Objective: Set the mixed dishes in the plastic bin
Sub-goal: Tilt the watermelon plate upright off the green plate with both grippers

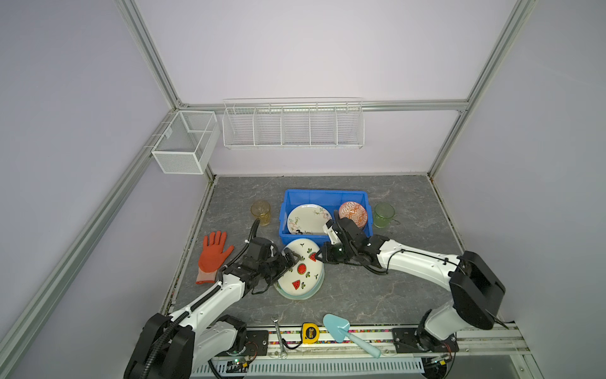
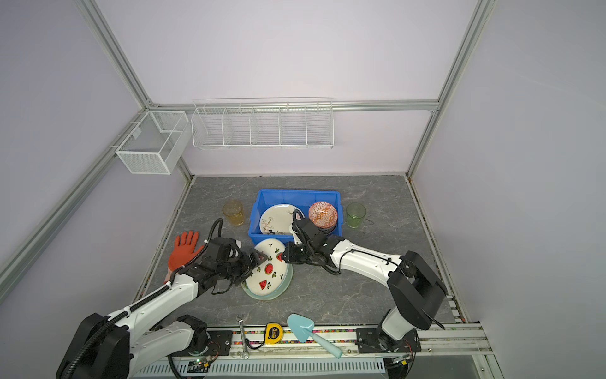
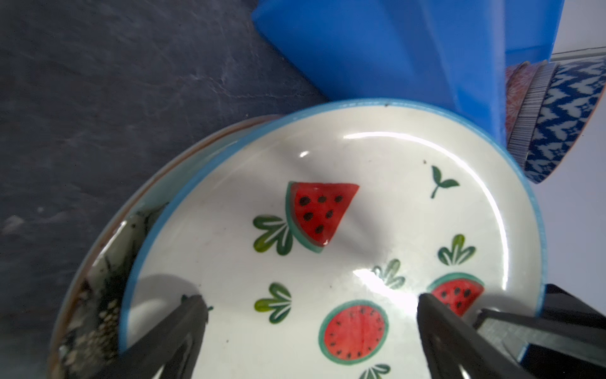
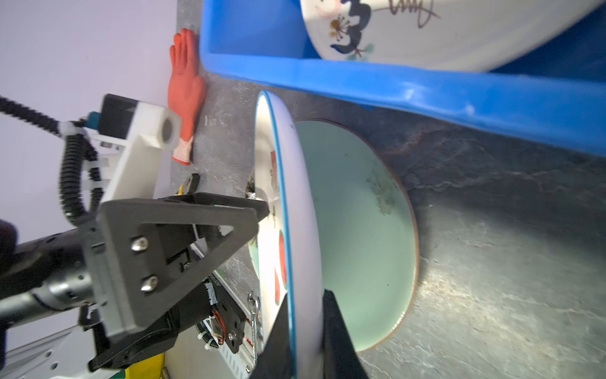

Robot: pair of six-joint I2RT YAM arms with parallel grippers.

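The watermelon plate (image 1: 300, 272) (image 2: 267, 274) stands tilted on the pale green plate (image 1: 305, 297) just in front of the blue plastic bin (image 1: 324, 192). My right gripper (image 4: 306, 302) is shut on the watermelon plate's blue rim (image 4: 295, 197), one finger on each face. My left gripper (image 3: 310, 302) is open, its fingers spread over the plate's painted face (image 3: 328, 229), one tip against it. In the bin lie the cream floral plate (image 1: 306, 218) and stacked bowls with the orange one (image 1: 352, 211) on top. An amber cup (image 1: 261, 212) stands left of the bin, a green cup (image 1: 384, 215) right of it.
An orange glove (image 1: 213, 254) lies at the left edge of the table. At the front edge are a wrench (image 1: 278, 334), a yellow tape measure (image 1: 310, 332) and a light-blue trowel (image 1: 337, 328). White wire baskets (image 1: 292, 126) hang on the back wall.
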